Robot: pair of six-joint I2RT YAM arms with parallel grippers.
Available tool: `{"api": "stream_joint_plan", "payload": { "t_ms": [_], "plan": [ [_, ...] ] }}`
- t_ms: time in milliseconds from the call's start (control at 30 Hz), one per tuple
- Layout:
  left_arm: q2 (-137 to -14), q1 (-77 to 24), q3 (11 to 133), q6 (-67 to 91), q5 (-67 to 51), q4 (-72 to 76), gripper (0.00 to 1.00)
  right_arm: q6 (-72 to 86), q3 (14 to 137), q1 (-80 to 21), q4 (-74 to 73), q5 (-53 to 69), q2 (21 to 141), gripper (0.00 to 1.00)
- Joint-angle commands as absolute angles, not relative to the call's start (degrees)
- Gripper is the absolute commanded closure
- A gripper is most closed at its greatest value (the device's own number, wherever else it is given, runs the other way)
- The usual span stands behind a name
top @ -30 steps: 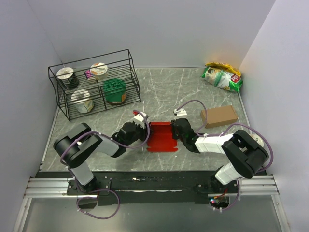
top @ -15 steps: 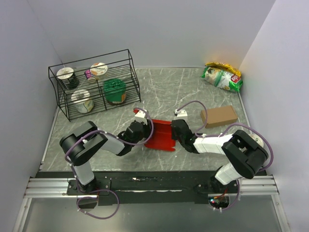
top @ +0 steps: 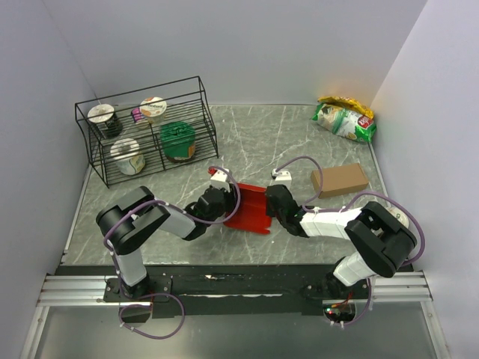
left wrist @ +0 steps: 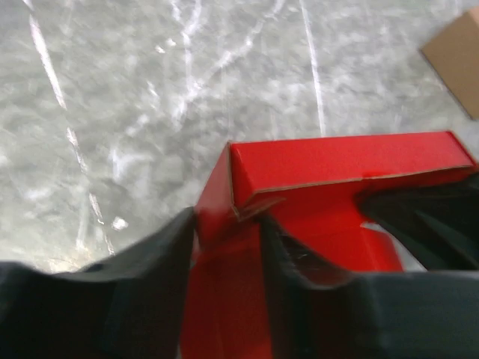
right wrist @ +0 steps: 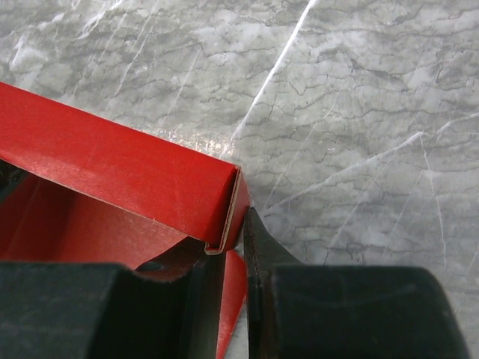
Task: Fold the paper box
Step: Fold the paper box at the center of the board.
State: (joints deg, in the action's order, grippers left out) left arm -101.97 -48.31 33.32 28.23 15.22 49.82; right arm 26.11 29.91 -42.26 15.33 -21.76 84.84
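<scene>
- Since a second ago, the left fingers (top: 219, 202) have turned a little. The paper box (top: 251, 211) already had a long wall standing up then, as it has now.
- It sits mid-tabletop (top: 254, 142) near the front edge, between the two arms, well apart from the brown cardboard box (top: 340, 180).
- Left fingers are loosening around the box's left end wall; right fingers (top: 271, 200) pinch the raised wall's right corner.
- Risk: both holds sit close to the card's edge, so a small pull apart could let a corner slip out, and the wall would likely spring open.
- Risk: squeezing or twisting unevenly could crush a crease or tear the thin card.
</scene>
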Motion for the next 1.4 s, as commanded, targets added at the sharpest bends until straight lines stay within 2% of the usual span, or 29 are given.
{"api": "stream_joint_plan", "payload": {
  "t_ms": [0,67,100,167,267,400,533,600,667,700,800,1367],
  "plan": [
    [-99.3,-49.2,30.5,26.4,8.7,55.2,0.32,26.3,31.3,-43.5,14.5,-14.4,83.5,0.80],
    [-97.6,-48.9,29.0,24.9,5.2,56.2,0.18,25.2,31.9,-43.3,14.1,-13.6,83.5,0.80],
    [-95.4,-48.6,27.2,23.6,3.5,56.5,0.08,23.9,31.9,-42.5,14.0,-13.0,83.4,0.80],
    [-93.1,-47.6,25.6,21.8,-2.7,56.3,0.02,23.3,31.6,-41.6,14.3,-11.1,83.1,0.80],
    [-88.3,-44.6,22.2,20.3,-9.0,54.3,0.04,21.6,31.0,-39.1,14.8,-7.9,82.7,0.80],
    [-80.4,-39.2,17.3,21.6,-24.1,53.4,0.04,19.0,30.2,-36.8,15.8,-3.6,82.3,0.80],
    [-76.4,-35.1,16.9,20.0,-31.4,45.9,0.04,17.2,29.5,-35.3,17.5,-0.4,82.7,0.80],
    [-77.2,-31.5,16.1,21.7,-34.3,48.4,0.03,16.8,29.4,-34.7,17.9,2.5,83.1,0.80],
    [-78.8,-29.4,16.6,22.3,-38.1,50.2,0.11,16.6,29.5,-34.3,18.1,3.2,83.6,0.80],
    [-80.6,-29.1,17.5,22.2,-38.7,50.4,0.22,16.7,29.6,-34.4,18.2,3.8,83.8,0.80],
    [-83.0,-29.0,18.4,22.0,-39.5,52.5,0.37,16.9,29.8,-34.2,18.4,4.6,84.2,0.80],
    [-88.9,-31.7,21.8,20.3,-34.6,57.5,0.61,17.8,29.4,-34.5,19.1,4.1,84.1,0.80]
  ]
}}
